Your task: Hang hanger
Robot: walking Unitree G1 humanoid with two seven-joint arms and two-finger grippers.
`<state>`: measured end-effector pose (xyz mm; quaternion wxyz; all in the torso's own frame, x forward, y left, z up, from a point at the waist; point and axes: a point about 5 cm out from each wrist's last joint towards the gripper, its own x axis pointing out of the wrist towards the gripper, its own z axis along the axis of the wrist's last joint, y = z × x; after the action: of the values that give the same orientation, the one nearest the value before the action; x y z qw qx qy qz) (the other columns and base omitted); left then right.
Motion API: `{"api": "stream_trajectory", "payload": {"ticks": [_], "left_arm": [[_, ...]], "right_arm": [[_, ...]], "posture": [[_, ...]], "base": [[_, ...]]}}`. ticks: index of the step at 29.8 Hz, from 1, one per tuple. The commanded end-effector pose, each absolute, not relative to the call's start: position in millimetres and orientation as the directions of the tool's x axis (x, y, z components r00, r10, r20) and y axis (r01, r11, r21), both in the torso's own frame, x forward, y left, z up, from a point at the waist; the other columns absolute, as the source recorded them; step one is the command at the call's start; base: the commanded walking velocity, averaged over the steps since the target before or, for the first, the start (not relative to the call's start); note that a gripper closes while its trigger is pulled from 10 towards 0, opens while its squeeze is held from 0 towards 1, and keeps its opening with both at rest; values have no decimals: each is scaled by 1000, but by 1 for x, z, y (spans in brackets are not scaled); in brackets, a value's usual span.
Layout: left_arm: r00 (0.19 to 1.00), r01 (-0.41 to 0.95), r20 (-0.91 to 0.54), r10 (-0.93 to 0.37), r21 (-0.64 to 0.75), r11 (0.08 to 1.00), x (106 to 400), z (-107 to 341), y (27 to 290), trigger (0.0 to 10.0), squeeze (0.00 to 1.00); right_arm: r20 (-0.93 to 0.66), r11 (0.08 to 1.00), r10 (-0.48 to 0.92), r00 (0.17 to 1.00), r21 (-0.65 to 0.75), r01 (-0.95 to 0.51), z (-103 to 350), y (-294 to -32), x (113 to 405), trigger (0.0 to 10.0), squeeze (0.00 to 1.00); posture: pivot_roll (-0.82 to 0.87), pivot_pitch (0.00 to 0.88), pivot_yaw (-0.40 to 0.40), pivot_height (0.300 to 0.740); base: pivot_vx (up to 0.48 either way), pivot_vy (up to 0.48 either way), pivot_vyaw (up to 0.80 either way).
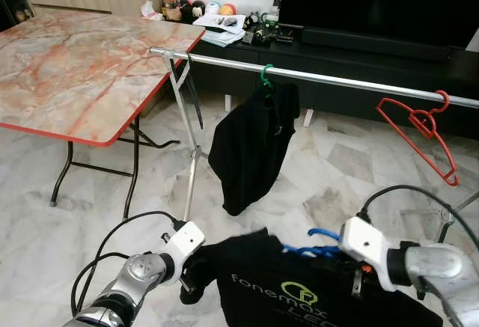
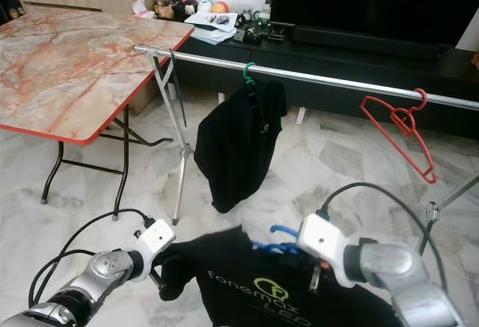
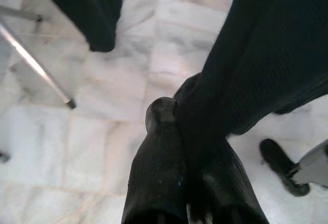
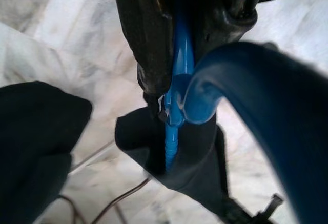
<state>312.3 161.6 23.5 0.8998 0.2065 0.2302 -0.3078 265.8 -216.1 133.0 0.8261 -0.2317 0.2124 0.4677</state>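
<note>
Our right claw [image 2: 318,256] pinches the blue hanger [image 1: 318,242] and our left claw [image 3: 177,147] clamps the black shirt [image 1: 299,289], which may snag short of the rail [image 1: 314,77].

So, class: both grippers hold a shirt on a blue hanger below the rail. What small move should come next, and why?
Probably lift the blue hanger up toward the bare stretch of rail between the hung black shirt and the red hanger. The right gripper is shut on the hanger and the left gripper pinches the shirt with the logo, both well below the rail.
</note>
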Motion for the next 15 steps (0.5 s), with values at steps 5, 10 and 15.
{"api": "stream_trajectory", "payload": {"ticks": [5,10,15], "left_arm": [[729,547,-629,-270,298,783,306,12,192,0,0],[724,463,-674,-148,315,829,302,7,207,0,0],[644,608,-702,-305,227,761,297,2,187,0,0]], "right_arm": [[-529,552,637,560,-194,-811,156,-254,264,10000,0],[-536,594,582,612,-234,-770,160,-270,264,10000,0],[-269,694,608,748,-278,-664,178,-252,285,10000,0]], "posture": [[-36,82,-22,740],[-41,88,-22,740],[-43,91,-22,740]], "base": [[0,0,0],[0,0,0],[0,0,0]]}}
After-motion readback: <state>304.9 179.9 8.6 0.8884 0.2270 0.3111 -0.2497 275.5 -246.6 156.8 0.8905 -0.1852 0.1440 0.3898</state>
